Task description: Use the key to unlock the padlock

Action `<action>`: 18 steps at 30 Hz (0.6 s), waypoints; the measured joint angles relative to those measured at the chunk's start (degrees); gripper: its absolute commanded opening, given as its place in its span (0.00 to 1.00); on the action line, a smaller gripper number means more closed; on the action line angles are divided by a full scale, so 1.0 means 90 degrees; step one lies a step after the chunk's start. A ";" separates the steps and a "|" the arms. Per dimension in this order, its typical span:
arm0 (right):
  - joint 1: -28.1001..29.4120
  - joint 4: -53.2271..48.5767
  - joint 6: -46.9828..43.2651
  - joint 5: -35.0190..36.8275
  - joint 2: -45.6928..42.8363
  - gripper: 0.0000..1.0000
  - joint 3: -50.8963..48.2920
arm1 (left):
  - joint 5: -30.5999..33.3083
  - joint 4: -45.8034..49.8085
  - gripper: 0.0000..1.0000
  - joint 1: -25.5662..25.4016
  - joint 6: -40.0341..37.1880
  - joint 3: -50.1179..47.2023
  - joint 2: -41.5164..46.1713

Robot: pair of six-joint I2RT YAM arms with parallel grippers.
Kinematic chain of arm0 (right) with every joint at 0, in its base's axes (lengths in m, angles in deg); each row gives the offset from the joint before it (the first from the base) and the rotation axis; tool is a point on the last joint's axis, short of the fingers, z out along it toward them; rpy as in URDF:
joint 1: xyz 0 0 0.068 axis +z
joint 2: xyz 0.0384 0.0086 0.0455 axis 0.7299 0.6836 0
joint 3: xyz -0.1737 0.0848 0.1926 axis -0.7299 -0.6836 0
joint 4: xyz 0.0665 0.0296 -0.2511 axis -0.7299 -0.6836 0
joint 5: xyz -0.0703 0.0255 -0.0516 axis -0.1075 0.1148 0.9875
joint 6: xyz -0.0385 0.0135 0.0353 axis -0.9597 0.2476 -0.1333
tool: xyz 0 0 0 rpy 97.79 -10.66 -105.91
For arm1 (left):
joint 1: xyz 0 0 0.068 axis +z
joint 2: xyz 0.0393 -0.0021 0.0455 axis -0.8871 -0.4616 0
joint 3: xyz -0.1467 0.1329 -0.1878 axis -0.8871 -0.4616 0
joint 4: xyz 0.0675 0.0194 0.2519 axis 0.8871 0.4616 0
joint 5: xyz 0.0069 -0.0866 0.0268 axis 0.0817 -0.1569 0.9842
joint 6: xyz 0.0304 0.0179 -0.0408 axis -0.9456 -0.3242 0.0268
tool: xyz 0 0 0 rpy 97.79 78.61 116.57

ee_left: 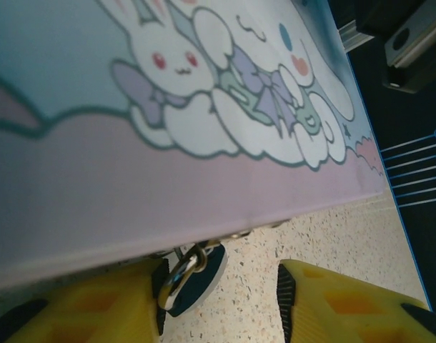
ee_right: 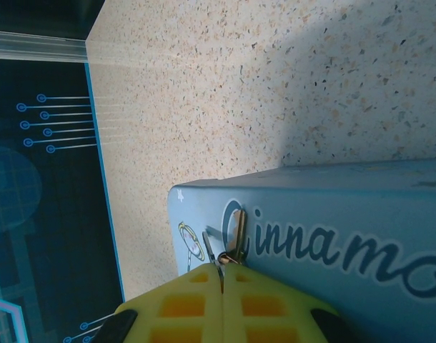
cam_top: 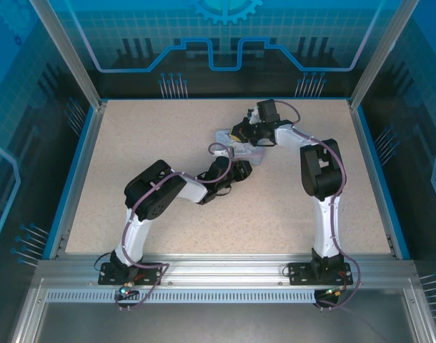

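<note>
The padlock [ee_left: 193,275] is hanging at the lower edge of the tin [ee_left: 204,179], its silver shackle looping up under the tin's rim and its dark body dangling just above the speckled table [ee_left: 339,239]. It is lying against the inner pad of one yellow finger [ee_left: 96,307] of the left end effector [ee_left: 221,300], whose fingers are standing spread apart, the other finger well clear of the lock.

On the tin's lettered side [ee_right: 332,214], the right end effector [ee_right: 222,286] is keeping its two yellow fingers pressed together, pinching the key [ee_right: 240,230], a thin brassy strip that is sticking out from the fingertips and touching the tin's wall beside a thin silver wire loop.

From above, the tin [cam_top: 224,137] is sitting in the far middle of the table [cam_top: 132,143], with the left end effector [cam_top: 241,169] reaching in from the near side and the right end effector [cam_top: 243,132] from the right side.
</note>
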 measured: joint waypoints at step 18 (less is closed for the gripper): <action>-0.0002 0.0000 0.0066 0.0000 -0.0005 0.00 -0.0002 | 0.0104 0.0185 0.09 0.0000 0.0041 0.0085 -0.0068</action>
